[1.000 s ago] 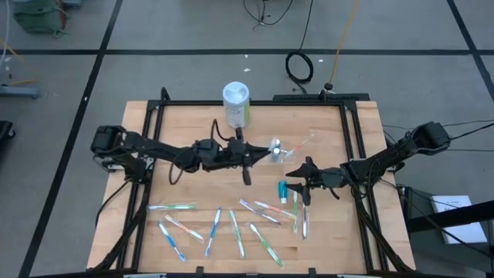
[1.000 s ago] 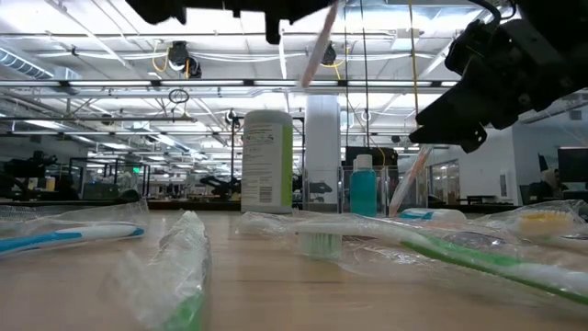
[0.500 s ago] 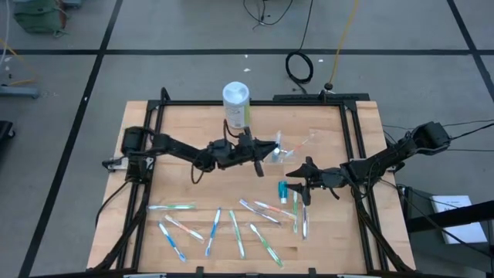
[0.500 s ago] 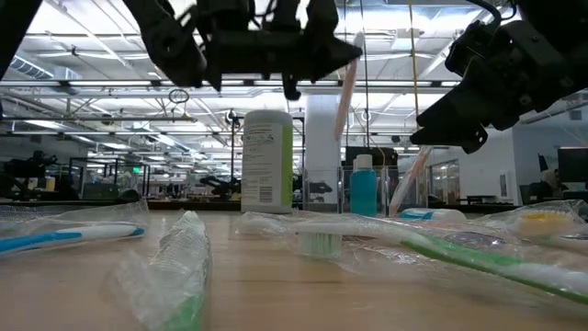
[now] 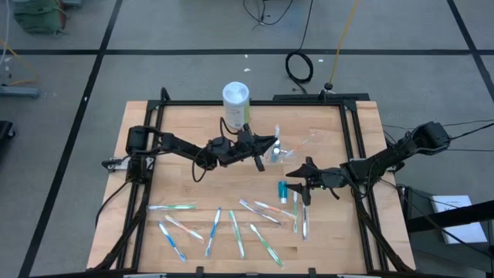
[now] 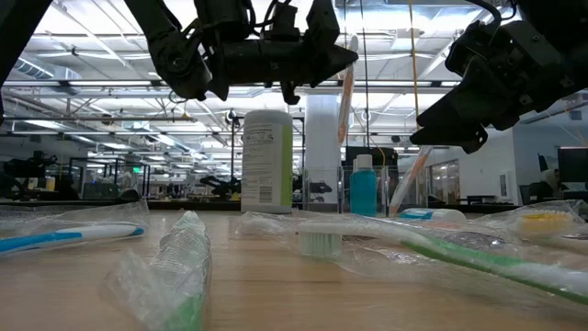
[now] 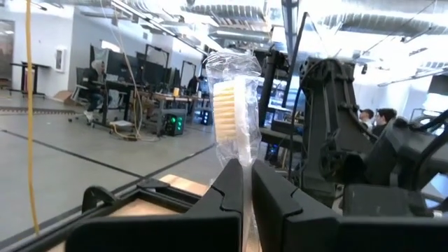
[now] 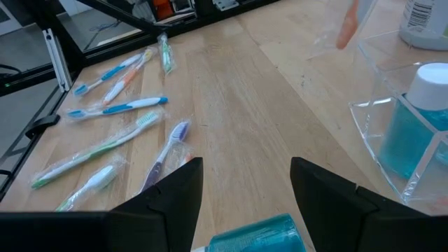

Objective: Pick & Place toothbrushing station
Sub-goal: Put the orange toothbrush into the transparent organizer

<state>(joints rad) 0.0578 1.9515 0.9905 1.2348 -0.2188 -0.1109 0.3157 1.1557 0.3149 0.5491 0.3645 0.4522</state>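
Currently the wooden worktop [image 5: 185, 185] carries everything; my left arm reaches across its middle toward the far side, my right arm comes in from the right edge. White-lidded canister [image 5: 236, 104] stands upright at the far edge, clear cup [image 5: 287, 150] just to its right, holding one teal tube [image 6: 363, 187] upright. My left claw [image 5: 260, 147] hangs above the worktop just left of the cup, clenched on a wrapped toothbrush [image 7: 234, 105], pinched at the neck with the bristle head sticking out past my fingertips [image 7: 269, 192]. My right claw [image 5: 307, 177] waits near the cup's near side, jaws spread, gripping nothing; another teal tube [image 5: 282, 190] lies just beside it. One other toothbrush leans in the cup; the rest lie scattered flat in the near part of the worktop.
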